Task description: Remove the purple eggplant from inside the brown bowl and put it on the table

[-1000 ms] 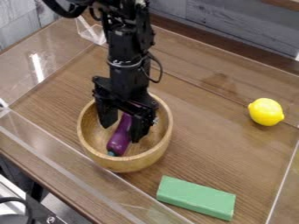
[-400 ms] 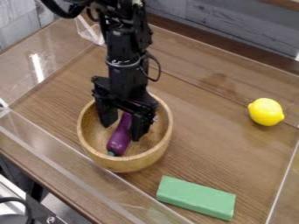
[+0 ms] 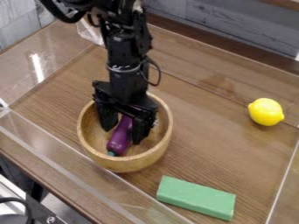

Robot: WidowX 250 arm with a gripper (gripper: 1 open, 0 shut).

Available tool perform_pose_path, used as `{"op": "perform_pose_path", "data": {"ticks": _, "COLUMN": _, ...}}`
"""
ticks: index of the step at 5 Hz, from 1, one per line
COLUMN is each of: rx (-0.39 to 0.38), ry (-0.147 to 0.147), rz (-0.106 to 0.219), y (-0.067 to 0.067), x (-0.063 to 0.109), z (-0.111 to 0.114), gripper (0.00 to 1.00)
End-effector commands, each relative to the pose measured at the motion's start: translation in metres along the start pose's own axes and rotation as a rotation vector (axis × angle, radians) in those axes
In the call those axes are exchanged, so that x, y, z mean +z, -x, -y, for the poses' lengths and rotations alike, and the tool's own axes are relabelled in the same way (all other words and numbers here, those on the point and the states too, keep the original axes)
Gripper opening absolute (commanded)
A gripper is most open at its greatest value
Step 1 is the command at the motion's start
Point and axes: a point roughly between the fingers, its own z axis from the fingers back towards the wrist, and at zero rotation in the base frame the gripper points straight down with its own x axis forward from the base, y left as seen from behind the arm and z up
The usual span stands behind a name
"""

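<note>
Because the purple eggplant (image 3: 118,141) lies inside the brown bowl (image 3: 87,132), the black gripper (image 3: 125,128) reaches down within the rim — its jaws spread wide over the eggplant, apparently to straddle it before closing, with no grip on it. Beyond the bowl, the table (image 3: 205,101) carries a yellow lemon (image 3: 265,111) at far right and a green block (image 3: 197,198) at near right.

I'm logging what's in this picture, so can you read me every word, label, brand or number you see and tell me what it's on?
There is no readable text.
The green block, brown bowl, eggplant and lemon show no lettering.
The black gripper shows none I can make out at this size.
</note>
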Motion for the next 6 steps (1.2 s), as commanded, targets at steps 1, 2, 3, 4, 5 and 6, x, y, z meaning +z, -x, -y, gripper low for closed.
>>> {"op": "perform_pose_path", "data": {"ticks": 1, "rx": 0.009, "ry": -0.004, "rz": 0.033, "y": -0.005, "x": 0.004, "z": -0.002, "gripper": 1.00}}
{"op": "perform_pose_path", "data": {"ticks": 2, "rx": 0.012, "ry": 0.000, "rz": 0.035, "y": -0.007, "x": 0.002, "z": 0.000, "gripper": 1.00}}
{"op": "perform_pose_path", "data": {"ticks": 3, "rx": 0.015, "ry": 0.005, "rz": 0.036, "y": -0.010, "x": 0.002, "z": 0.003, "gripper": 1.00}}
{"op": "perform_pose_path", "data": {"ticks": 4, "rx": 0.020, "ry": 0.010, "rz": 0.038, "y": -0.012, "x": 0.001, "z": 0.005, "gripper": 0.00}}
{"op": "perform_pose_path", "data": {"ticks": 5, "rx": 0.026, "ry": 0.025, "rz": 0.043, "y": -0.013, "x": 0.007, "z": 0.010, "gripper": 0.00}}
{"op": "perform_pose_path", "data": {"ticks": 6, "rx": 0.033, "ry": 0.043, "rz": 0.051, "y": -0.016, "x": 0.015, "z": 0.016, "gripper": 0.00}}
